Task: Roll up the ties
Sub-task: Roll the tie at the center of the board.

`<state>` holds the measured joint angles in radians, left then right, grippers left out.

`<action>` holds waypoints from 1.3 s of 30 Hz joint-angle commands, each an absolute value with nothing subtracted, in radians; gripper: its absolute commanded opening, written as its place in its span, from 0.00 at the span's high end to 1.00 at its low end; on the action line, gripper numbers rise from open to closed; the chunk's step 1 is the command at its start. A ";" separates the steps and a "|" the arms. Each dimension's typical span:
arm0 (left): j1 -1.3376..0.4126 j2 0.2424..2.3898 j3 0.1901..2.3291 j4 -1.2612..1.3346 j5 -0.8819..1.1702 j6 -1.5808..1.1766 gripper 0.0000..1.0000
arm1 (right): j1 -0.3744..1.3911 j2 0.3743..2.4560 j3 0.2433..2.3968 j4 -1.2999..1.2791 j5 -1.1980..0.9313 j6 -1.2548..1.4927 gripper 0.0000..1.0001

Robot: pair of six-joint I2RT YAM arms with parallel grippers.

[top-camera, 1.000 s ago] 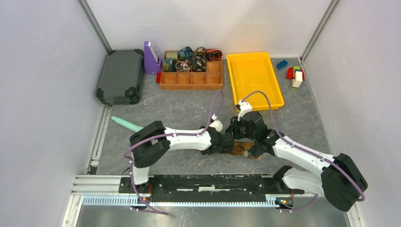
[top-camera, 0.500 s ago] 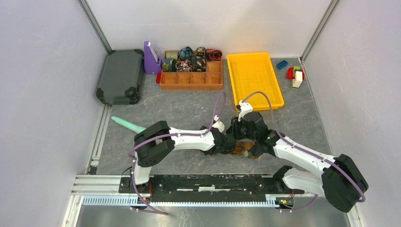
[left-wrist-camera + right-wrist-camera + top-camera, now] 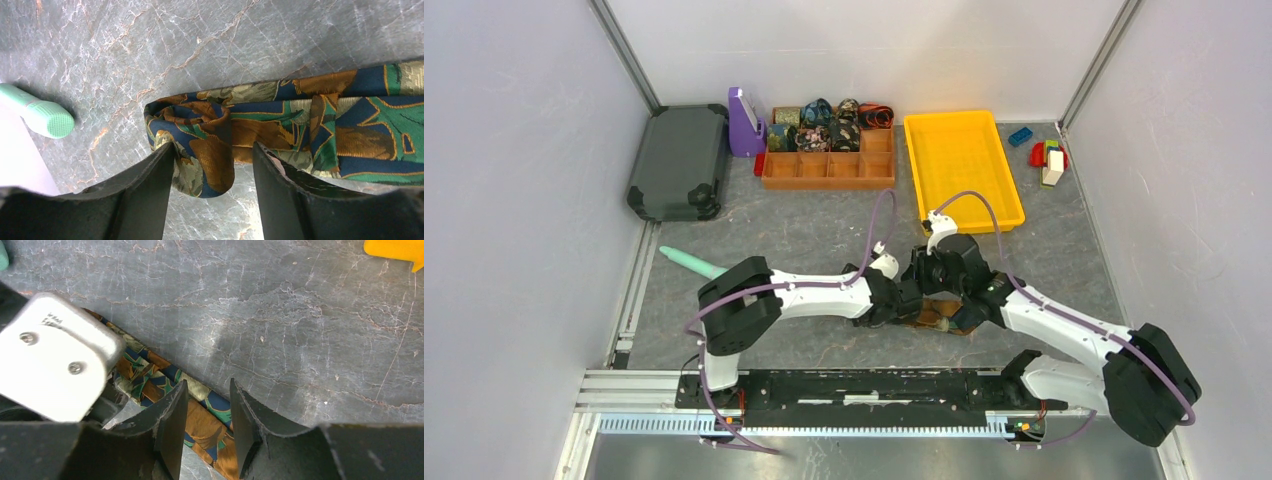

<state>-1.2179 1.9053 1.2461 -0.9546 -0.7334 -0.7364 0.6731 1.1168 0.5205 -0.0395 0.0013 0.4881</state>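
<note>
A blue, green and orange patterned tie [image 3: 310, 117] lies flat on the grey table, its left end folded into a loose small coil [image 3: 197, 117]. My left gripper [image 3: 214, 146] is open. Its left finger touches the coil's hanging fold and its right finger stands clear of it. My right gripper [image 3: 208, 385] is open over the tie's flat strip [image 3: 202, 422], which runs beneath both fingers. From above, both grippers meet at the table's middle, left gripper [image 3: 912, 306] and right gripper [image 3: 951, 314], and they hide most of the tie [image 3: 932, 323].
At the back, an orange divided organizer [image 3: 829, 168] holds several rolled ties [image 3: 824, 125], with a yellow tray [image 3: 962, 165] to its right. A grey case [image 3: 679, 160] and a purple holder [image 3: 744, 125] stand back left. A teal stick [image 3: 689, 262] lies left, and toy blocks [image 3: 1046, 155] lie far right.
My left gripper's jaws have spread apart and let the coiled end of the tie go. The left arm swung slightly and came back. The right gripper has stayed in place.
</note>
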 commanded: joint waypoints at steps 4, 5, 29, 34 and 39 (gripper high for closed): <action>-1.222 1.755 1.209 -0.910 -0.712 -0.742 0.32 | 0.672 1.138 0.583 -0.007 -0.031 0.492 0.53; -1.221 1.733 1.200 -0.901 -0.706 -0.735 0.31 | 0.672 1.141 0.584 -0.008 -0.038 0.496 0.52; -0.866 1.034 0.699 -0.506 -0.255 -0.569 0.18 | 0.869 1.355 0.699 0.161 -0.089 0.614 0.24; -0.791 0.967 0.638 -0.469 -0.211 -0.573 0.17 | 0.923 1.426 0.749 0.181 -0.084 0.639 0.22; -0.773 0.964 0.617 -0.458 -0.199 -0.577 0.18 | 0.960 1.488 0.795 0.177 -0.065 0.646 0.29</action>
